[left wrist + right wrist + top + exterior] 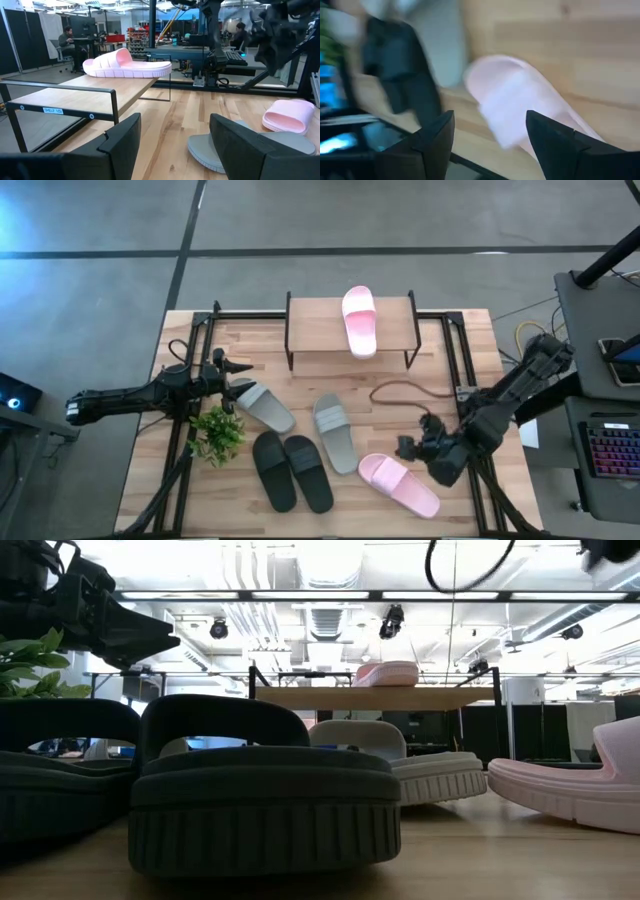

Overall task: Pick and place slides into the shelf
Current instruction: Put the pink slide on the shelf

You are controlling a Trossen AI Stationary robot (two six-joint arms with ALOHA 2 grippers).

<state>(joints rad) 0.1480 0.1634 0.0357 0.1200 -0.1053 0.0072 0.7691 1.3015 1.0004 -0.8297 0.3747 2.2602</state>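
My right gripper (409, 448) hangs over the right side of the counter (470, 350), just beside the pink slide (398, 483) that lies near the front right. Its fingers (432, 137) are spread apart with nothing between them, and in the right wrist view that pink slide (520, 107) sits just beyond them.

My left gripper (236, 366) is out over the left side of the counter, at the far end of one grey slide (264, 406). In the left wrist view I see its fingers (122, 137) parted and empty, pointing across the counter toward the shelf (85, 97).

The shelf (310, 340) stands at the far middle of the counter. The other pink slide (359, 320) rests on its top board, toward the right half. In the low view this slide (385, 673) shows on top of the board.

The second grey slide (334, 432) lies near the middle of the counter, between the first grey one and the pink one at the front. The two black slides (291, 470) lie side by side, touching or nearly so, at the front centre. A small green plant (217, 432) sits just left of them, below my left gripper. A brown cable (405, 392) loops out from my right arm, in front of the shelf's right end.
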